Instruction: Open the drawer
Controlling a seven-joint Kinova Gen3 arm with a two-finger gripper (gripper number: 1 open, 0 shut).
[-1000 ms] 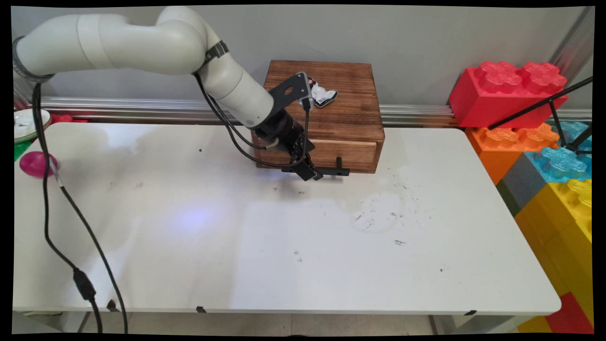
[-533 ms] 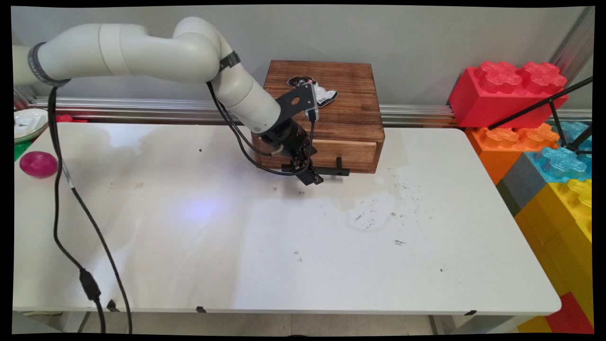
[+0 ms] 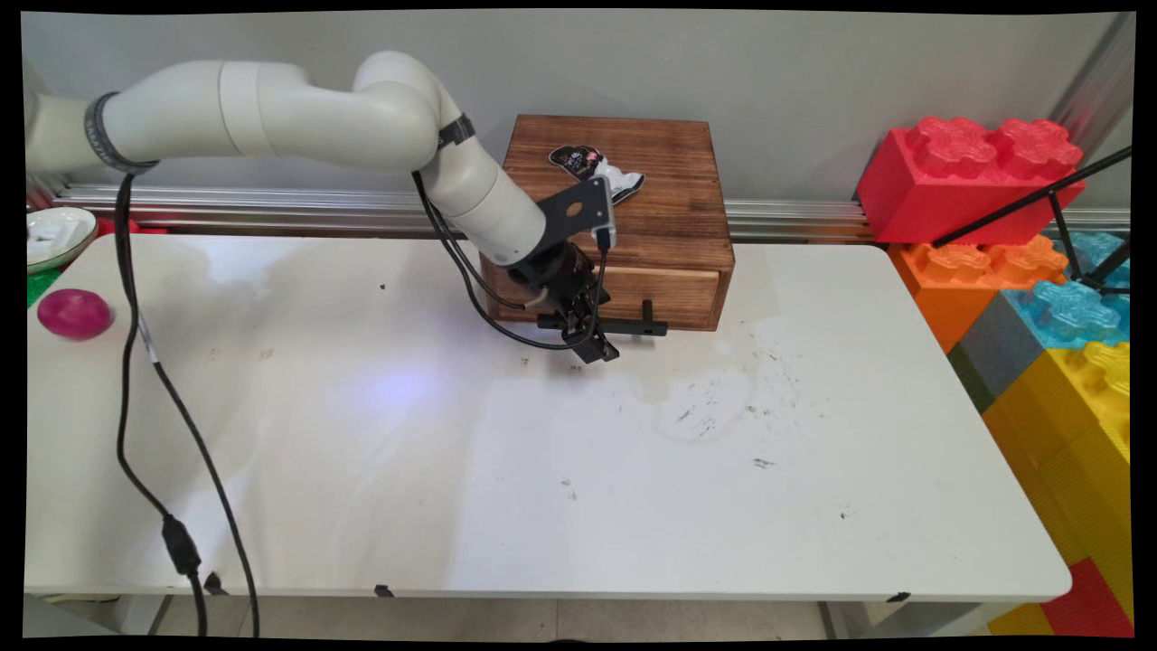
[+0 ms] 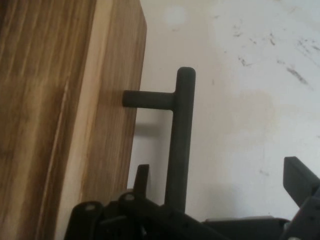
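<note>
The white arm reaches in from the upper left and angles down to the front of a brown wooden box [image 3: 633, 194] that stands at the far edge of the white counter [image 3: 578, 470], against the wall. The box has 1 drawer [image 3: 664, 294] in its front face, fitted with a black bar handle [image 3: 633, 325] carried on short posts.

The black claw [image 3: 598, 348] sits low, just over the counter, at the left end of that handle. In the hand view the handle [image 4: 179, 145] runs up between the 2 fingers: 1 finger [image 4: 141, 180] lies in the narrow gap between bar and drawer front [image 4: 107, 130], and the other finger [image 4: 300, 177] stands well off on the far side of the bar. The claw is released, spread wide around the bar, with no squeeze on it. The drawer front looks flush with the box.

On the box lid lies a small black, white and pink object [image 3: 597, 172], too small to make out. At the counter's left edge rests a magenta ball [image 3: 74, 314], with a white dish [image 3: 54, 233] just beyond it. Large red, orange, blue and yellow toy bricks [image 3: 1039, 262] are stacked off the counter's right end. Black cables [image 3: 145, 398] hang from the arm over the counter's left part.
</note>
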